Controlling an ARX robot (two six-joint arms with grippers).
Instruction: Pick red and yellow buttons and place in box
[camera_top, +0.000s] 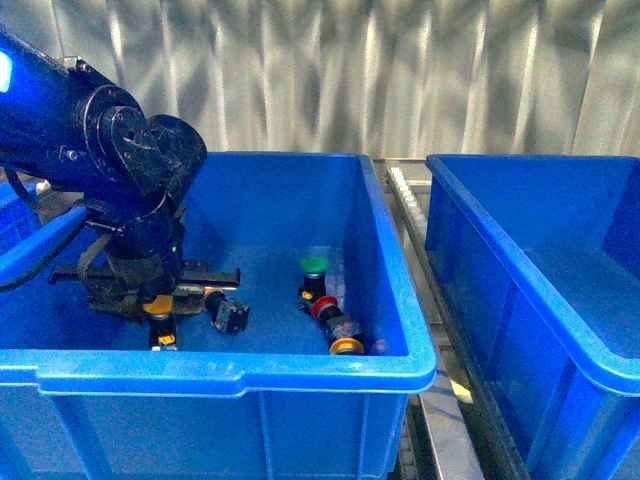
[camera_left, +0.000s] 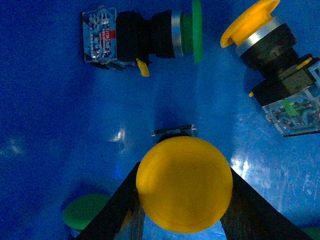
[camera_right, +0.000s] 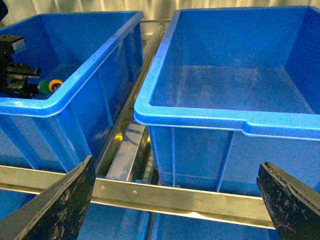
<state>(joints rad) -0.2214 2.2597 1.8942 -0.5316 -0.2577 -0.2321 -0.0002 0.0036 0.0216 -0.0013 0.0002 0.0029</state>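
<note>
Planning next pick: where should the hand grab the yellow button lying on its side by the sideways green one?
Likely its black body, between the cap and the clear block. Come straight down, closing across its length: the yellow button lies on its side, leaving both flanks of the body open.

Dim, blue-tinted light, soft focus, glare spots on the bin (camera_left: 30, 100).
</note>
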